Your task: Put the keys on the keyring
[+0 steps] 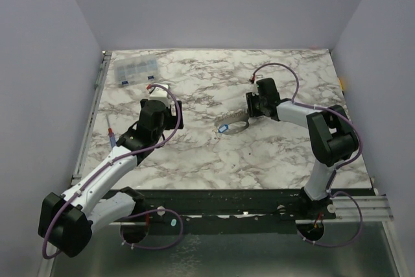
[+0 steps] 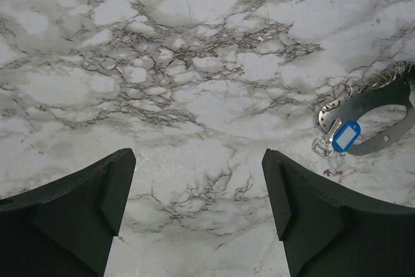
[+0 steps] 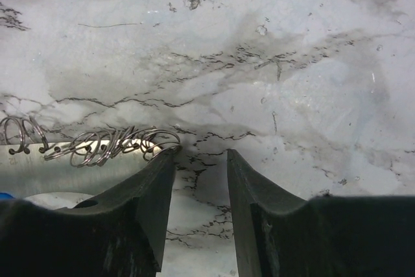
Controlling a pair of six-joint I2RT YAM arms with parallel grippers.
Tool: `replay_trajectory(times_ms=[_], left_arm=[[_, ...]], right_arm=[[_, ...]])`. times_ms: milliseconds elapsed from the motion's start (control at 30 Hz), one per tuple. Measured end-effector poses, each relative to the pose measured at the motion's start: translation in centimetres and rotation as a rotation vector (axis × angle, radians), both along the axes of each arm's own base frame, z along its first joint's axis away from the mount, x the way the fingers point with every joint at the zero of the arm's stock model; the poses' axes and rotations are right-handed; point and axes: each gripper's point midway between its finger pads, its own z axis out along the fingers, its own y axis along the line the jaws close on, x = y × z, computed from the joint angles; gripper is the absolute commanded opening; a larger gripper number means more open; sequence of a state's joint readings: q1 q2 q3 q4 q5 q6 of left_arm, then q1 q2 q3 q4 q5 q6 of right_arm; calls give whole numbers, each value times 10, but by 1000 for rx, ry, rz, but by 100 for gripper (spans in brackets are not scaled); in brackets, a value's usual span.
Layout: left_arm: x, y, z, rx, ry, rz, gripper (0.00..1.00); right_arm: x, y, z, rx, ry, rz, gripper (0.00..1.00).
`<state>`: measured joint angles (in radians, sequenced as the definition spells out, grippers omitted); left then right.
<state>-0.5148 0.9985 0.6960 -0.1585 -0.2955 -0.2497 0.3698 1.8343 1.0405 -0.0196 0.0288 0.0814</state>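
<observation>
Left hand (image 2: 198,159) spread wide; right hand (image 3: 200,156) with a narrow gap.

We see the keyring (image 2: 376,103), a thin, pale grey flat band bent into a loop, lying flat on the marble table (image 1: 194,160), right of centre. Small wire rings (image 3: 110,146) cluster along its far edge.

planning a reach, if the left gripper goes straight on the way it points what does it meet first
Probably the bare marble table, though depth is unclear. Nothing lies between or just ahead of the open left gripper; the keyring sits off to its right, out of that line.
</observation>
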Motion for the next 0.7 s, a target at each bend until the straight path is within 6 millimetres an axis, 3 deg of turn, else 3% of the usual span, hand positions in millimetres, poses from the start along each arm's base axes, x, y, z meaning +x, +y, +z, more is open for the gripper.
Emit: replay_trajectory(times_ms=[500, 700], left_arm=[[1, -1, -6, 9, 16, 0, 88], [1, -1, -7, 10, 21, -3, 88]], right_arm=[[-4, 15, 4, 62, -41, 92, 45], [-2, 16, 0, 61, -38, 97, 37]])
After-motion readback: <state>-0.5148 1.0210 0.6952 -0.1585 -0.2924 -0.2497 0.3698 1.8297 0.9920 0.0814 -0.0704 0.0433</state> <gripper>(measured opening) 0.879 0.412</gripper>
